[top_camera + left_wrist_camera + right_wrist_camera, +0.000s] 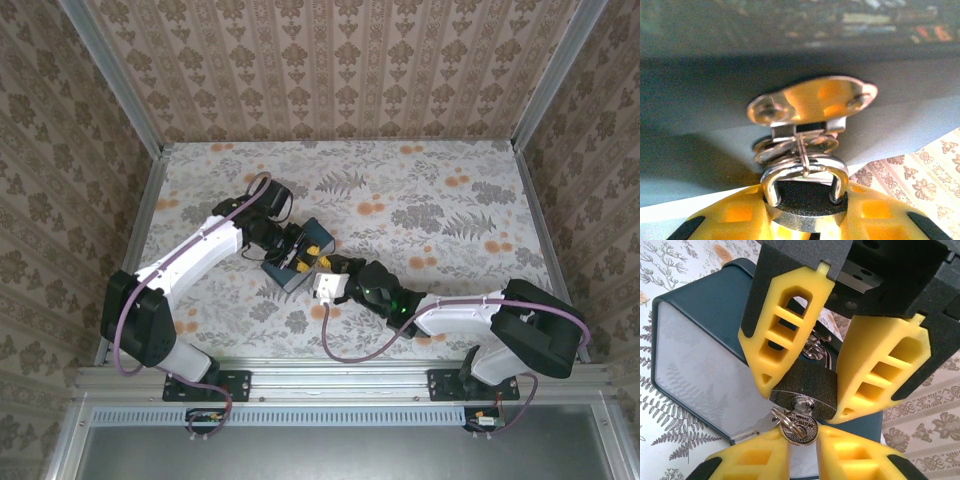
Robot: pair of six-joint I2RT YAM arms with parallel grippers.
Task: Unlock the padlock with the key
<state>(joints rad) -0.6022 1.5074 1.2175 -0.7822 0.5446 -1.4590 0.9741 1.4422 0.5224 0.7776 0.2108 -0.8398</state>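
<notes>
Near middle of table (450, 190), blue tin (695, 355) was flanked by both arms. Left gripper (806, 399) was clamped on padlock (805, 389), dark body pinched between yellow fingers. Shackle (771, 187) was hooked through hasp (810, 100) on tin's side. Right gripper (804, 440) was closing in on key (798, 429), which was seated in keyhole at padlock's base, just beside tin.
</notes>
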